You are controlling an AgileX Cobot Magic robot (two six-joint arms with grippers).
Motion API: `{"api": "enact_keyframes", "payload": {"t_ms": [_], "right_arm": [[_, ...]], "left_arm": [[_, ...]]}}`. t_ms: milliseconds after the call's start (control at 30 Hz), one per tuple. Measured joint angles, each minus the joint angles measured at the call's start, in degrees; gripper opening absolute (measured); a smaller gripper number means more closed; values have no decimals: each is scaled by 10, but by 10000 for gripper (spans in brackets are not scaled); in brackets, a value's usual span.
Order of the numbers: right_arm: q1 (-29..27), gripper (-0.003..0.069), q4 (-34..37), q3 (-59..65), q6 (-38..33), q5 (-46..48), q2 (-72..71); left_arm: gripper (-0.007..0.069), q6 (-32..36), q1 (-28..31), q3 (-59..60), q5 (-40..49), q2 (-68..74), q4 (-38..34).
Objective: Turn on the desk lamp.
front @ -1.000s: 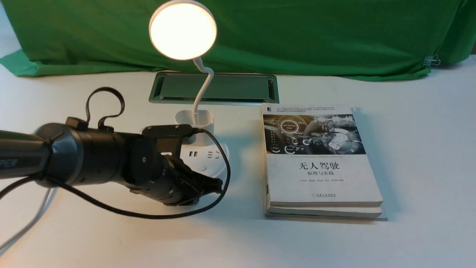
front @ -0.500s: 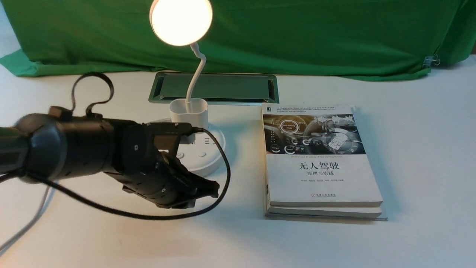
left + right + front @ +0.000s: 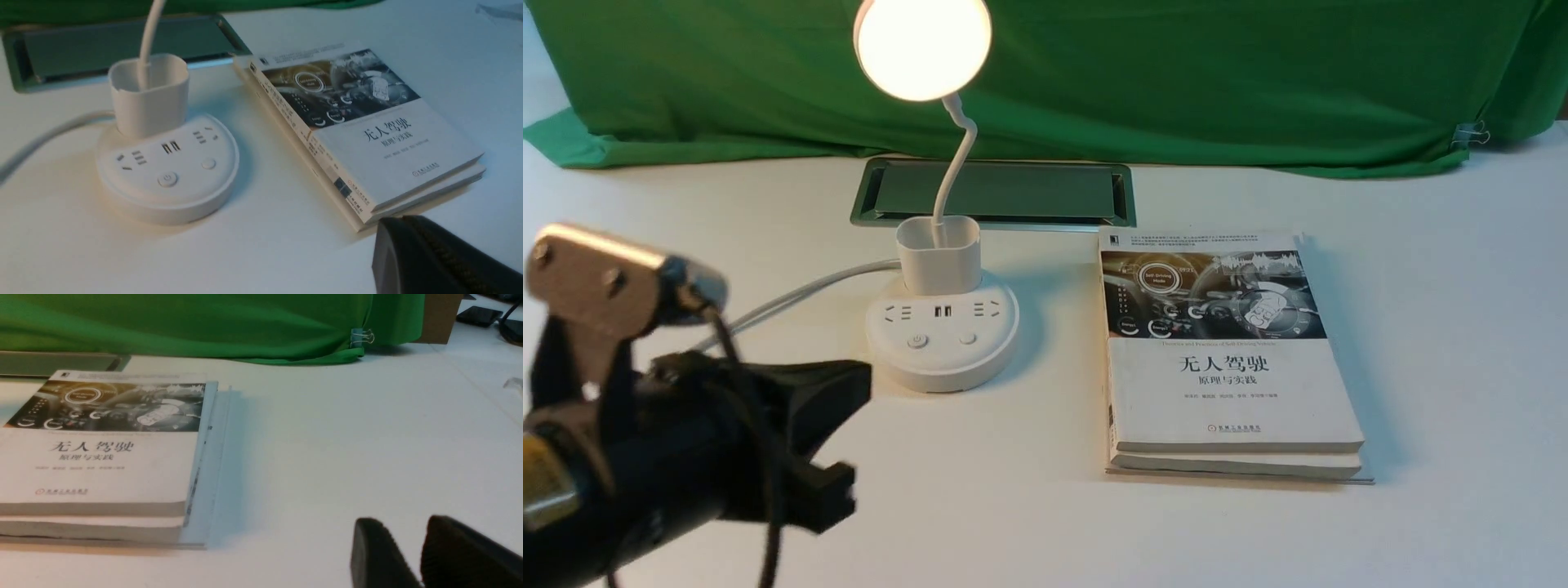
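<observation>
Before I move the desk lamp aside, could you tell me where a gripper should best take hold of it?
Probably the small upright cup on the base of the desk lamp, from above, jaws across its flat walls; the base looks too wide and low, the neck too thin.

Two stacked books [image 3: 1229, 384] are lying right of centre on the white table [image 3: 1462, 343], the top one showing a dashboard picture and a Chinese title. A green cloth [image 3: 1217, 73] is hanging across the upper frame, a clip [image 3: 1470, 133] pinching its right edge. A metal hatch [image 3: 1013, 192] is sitting in the table at upper centre, just below the cloth.
</observation>
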Motion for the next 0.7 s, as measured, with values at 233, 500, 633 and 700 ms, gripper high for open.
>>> {"api": "enact_keyframes", "payload": {"t_ms": [233,500,633,700], "right_arm": [[0,238,0,0,0,0,0],[0,238,0,0,0,0,0],[0,238,0,0,0,0,0],[0,238,0,0,0,1,0]], "left_arm": [[1,-17,15,70,-5,-170,85],[1,-44,17,117,5,-334,208],[1,-200,62,159,6,-417,315],[1,-239,106,180,0,-437,318]]}}
